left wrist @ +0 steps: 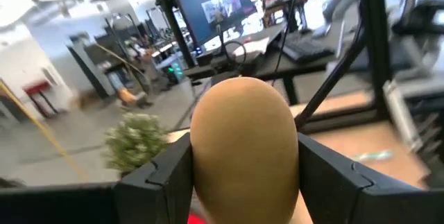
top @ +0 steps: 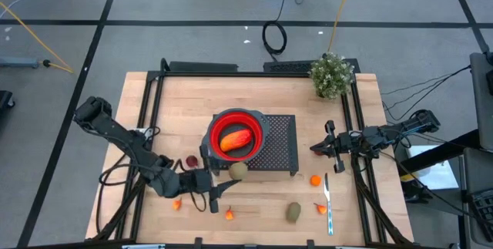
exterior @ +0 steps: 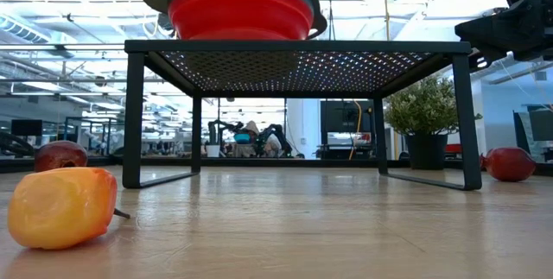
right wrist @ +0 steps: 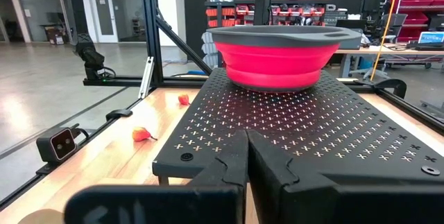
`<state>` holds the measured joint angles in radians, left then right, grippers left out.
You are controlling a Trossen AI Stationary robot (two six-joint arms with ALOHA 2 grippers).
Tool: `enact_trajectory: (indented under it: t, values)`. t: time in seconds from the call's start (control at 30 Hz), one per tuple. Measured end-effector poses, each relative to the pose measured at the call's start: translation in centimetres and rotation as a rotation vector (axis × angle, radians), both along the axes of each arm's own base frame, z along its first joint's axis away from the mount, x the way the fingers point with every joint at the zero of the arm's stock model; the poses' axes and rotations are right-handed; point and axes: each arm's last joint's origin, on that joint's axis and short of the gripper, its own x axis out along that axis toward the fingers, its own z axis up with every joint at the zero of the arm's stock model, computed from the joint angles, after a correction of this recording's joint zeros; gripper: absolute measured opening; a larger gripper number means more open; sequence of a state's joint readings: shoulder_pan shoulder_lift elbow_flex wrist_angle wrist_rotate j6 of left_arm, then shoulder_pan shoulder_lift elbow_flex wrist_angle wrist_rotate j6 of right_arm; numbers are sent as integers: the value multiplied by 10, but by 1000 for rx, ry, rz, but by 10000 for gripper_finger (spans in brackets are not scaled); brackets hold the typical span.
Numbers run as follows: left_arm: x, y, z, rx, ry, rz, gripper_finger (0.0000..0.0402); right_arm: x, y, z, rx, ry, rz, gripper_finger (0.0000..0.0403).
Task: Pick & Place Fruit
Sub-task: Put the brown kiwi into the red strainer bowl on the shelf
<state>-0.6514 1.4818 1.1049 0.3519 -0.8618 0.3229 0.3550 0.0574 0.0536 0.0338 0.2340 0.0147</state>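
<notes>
While the left gripper (top: 225, 178) hung just in front of the bowl (top: 236, 136), its fingers (left wrist: 164, 177) were clamped on a brownish-green oval (left wrist: 244, 144), which sat upright between them and bulged well above the tips. In the high view that oval (top: 239, 169) lay against the near edge of the rack (top: 279, 143), below the bowl's rim, so the lift into the bowl looked not yet made; the grip across the oval's narrow middle seemed chosen to keep a rounded piece from rolling out.

Left of the gripper a dark red round piece (top: 191, 161) rested on the table (top: 185, 102), and two small orange bits (top: 176, 203) lay nearer the front edge, one of them (top: 229, 214) just under the gripper. These were loose and well apart, each reachable on its own.

The bowl stood on the perforated rack, raised off the table, and already held the long orange piece (top: 235, 139), so it was evidently the drop target.

Further right, a second oval (top: 293, 212) lay near the front, then an orange piece (top: 315, 180) and a smaller bit (top: 321, 208) beside the utensil (top: 328, 203).

The right gripper (top: 325, 147) waited beside the rack, fingers pressed together and empty, clear of the left arm's path. The plant (top: 332, 75) stood at the back corner.
</notes>
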Motion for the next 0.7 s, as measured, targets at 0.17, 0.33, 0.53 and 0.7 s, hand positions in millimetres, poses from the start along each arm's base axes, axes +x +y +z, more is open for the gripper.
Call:
enact_trajectory:
  t: [0.17, 0.33, 0.53, 0.7]
  values:
    - [2, 4, -5, 134, 71, 13, 209, 0, 0, 0, 0, 0, 0, 0]
    - [5, 9, -11, 250, 145, 24, 209, 0, 0, 0, -1, 0, 0, 0]
    - [8, 18, -18, 380, 235, 40, 209, 0, 0, 0, 0, 0, 0, 0]
    - [11, 26, -19, 471, 276, 101, 209, 0, 0, 0, 0, 0, 0, 0]
